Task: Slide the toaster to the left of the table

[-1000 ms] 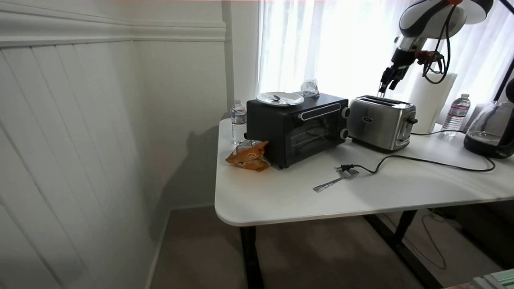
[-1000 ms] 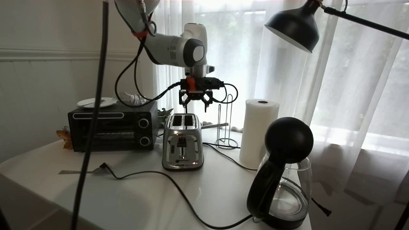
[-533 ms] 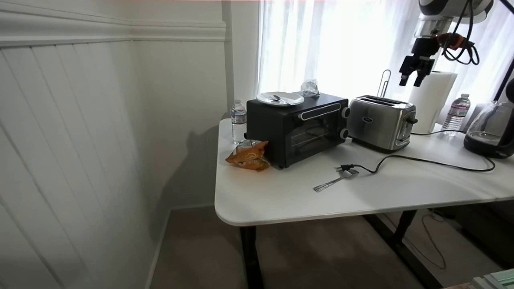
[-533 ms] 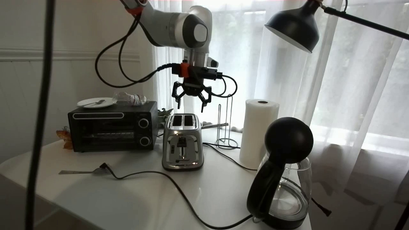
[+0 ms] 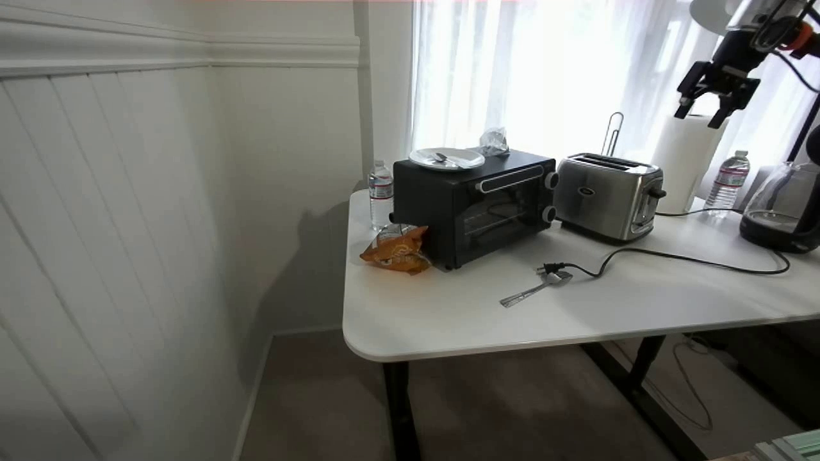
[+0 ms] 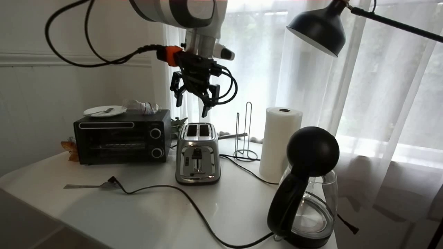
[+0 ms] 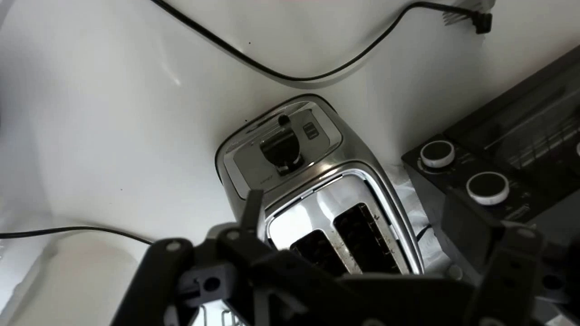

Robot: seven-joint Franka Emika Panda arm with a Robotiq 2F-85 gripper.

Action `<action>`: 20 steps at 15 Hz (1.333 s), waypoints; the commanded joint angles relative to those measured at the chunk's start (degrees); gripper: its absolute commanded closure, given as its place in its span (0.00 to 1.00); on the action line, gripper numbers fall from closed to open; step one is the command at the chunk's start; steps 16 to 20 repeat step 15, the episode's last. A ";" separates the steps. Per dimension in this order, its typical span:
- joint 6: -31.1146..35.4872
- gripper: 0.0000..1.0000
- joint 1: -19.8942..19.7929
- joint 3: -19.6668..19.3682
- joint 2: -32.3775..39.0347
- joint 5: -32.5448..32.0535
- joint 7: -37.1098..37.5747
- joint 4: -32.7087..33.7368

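Observation:
The silver toaster [image 5: 599,198] stands upright on the white table [image 5: 448,320], just right of the black toaster oven in both exterior views [image 6: 198,155]. In the wrist view the toaster [image 7: 326,199] lies below the jaws, its two slots and black lever showing; its end away from the lever is hidden by the gripper. A narrow gap shows between toaster and oven there. My gripper [image 5: 698,116] is open and empty, above the toaster and apart from it. In an exterior view the gripper [image 6: 192,110] is tilted and turned, its fingers spread.
The black toaster oven [image 5: 474,205] carries a plate [image 5: 446,158] and crumpled plastic. A chip bag [image 5: 397,250] lies left of it. A paper towel roll [image 6: 280,145], wire stand [image 6: 246,138] and kettle [image 6: 311,214] stand right of the toaster. A black cord [image 6: 193,204] and fork [image 6: 83,186] lie in front.
My gripper has moved up and toward the toaster's lever end, and has turned. In an exterior view it has shifted right. The toaster has not moved.

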 commanded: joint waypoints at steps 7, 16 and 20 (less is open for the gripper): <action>7.47 0.00 1.31 -3.32 -27.37 -0.02 8.85 -20.96; 6.73 0.00 2.03 -4.05 -27.32 -0.48 7.89 -20.47; 6.73 0.00 2.03 -4.05 -27.32 -0.48 7.89 -20.47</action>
